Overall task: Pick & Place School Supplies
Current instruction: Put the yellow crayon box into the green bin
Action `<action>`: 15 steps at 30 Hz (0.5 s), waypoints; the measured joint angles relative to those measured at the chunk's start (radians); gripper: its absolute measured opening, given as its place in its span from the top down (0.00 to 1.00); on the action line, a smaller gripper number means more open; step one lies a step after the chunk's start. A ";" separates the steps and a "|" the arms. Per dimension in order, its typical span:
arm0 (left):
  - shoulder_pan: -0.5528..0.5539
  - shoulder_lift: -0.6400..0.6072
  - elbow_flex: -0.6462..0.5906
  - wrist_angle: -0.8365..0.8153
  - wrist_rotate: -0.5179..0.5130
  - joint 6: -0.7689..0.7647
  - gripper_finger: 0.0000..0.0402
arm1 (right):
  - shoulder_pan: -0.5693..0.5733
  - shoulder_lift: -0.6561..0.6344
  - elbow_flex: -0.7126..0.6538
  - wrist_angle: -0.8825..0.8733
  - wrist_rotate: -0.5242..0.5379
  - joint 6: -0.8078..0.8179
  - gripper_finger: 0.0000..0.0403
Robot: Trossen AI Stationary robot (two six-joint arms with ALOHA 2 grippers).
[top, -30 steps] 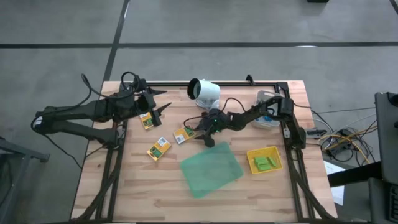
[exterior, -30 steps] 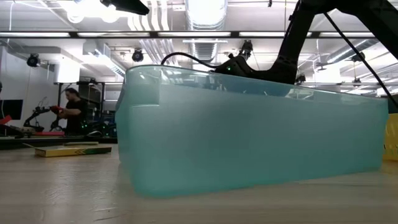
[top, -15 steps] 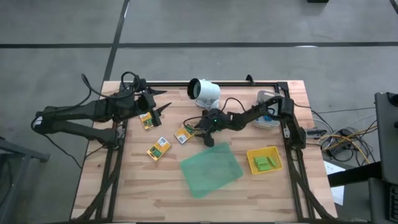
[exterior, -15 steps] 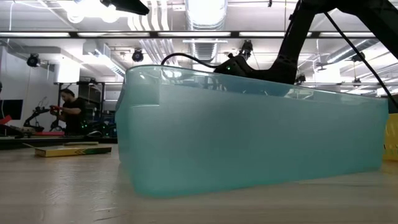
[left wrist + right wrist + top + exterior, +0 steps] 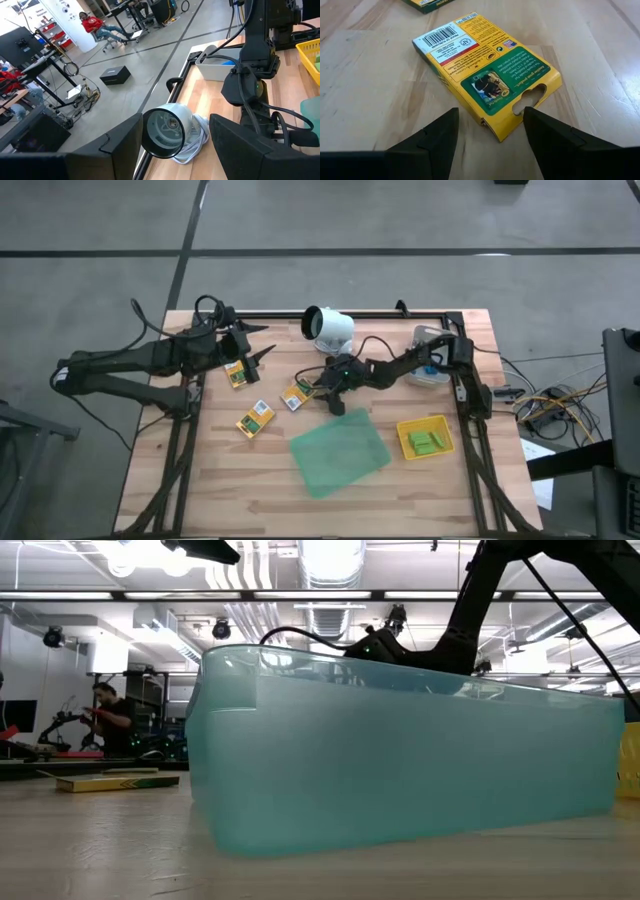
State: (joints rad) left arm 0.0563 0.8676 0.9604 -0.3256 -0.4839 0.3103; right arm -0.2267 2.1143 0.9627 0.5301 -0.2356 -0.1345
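Note:
Three yellow-and-green packets lie flat on the wooden table: one (image 5: 236, 373) below my left gripper, one (image 5: 255, 418) nearer the front, and one (image 5: 295, 395) mid-table. My right gripper (image 5: 318, 393) is low and open at the mid-table packet (image 5: 485, 80). Its fingers stand on either side of the packet's near corner, and no touch shows. My left gripper (image 5: 262, 342) hangs open and raised at the far left, holding nothing. Light-green blocks (image 5: 425, 443) lie in the yellow tray (image 5: 440, 425).
A translucent green tray (image 5: 340, 452) lies at mid-front and fills the low view (image 5: 400, 760). A white lamp head stands at the far edge. A white bin (image 5: 430, 370) sits at the far right. Bare wood lies at the front left.

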 joint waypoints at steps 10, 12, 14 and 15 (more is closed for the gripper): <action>0.000 0.000 0.000 0.000 0.000 0.000 0.41 | 0.011 -0.003 0.000 0.000 0.029 -0.145 0.46; 0.000 0.000 0.000 0.000 0.000 0.000 0.41 | 0.011 -0.007 0.000 -0.001 0.031 -0.150 0.46; 0.000 0.000 0.000 0.000 0.000 0.000 0.41 | 0.011 -0.015 -0.001 -0.009 0.031 -0.140 0.46; 0.000 0.000 0.000 0.000 0.000 0.000 0.41 | 0.011 -0.022 -0.002 -0.018 0.032 -0.133 0.46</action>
State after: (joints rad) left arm 0.0565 0.8673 0.9606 -0.3256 -0.4840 0.3103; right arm -0.2153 2.0921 0.9607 0.5119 -0.2035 -0.2679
